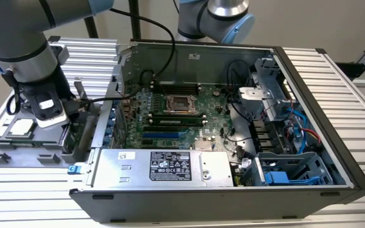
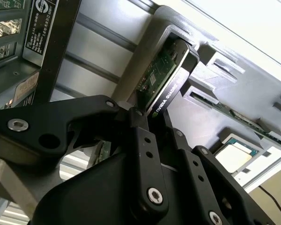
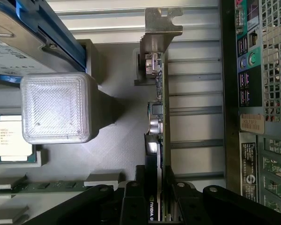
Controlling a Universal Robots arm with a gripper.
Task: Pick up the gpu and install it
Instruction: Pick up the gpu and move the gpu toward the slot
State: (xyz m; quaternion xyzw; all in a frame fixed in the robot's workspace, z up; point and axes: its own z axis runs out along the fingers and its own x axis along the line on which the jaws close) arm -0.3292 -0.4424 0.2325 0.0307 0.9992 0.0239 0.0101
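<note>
Above gray holder, gripper narrow, clamped on gpu (card upright on edge).

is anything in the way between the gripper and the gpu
Nothing visible does. The gpu stands on edge in the gray holder. In the first wrist view the gripper is around its end, and the jaws look pressed against its two faces with nothing between.

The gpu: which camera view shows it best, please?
The second wrist view: the gpu shows its green face and black side. The first wrist view shows it edge-on; the exterior view hides most of it behind the arm.
</note>
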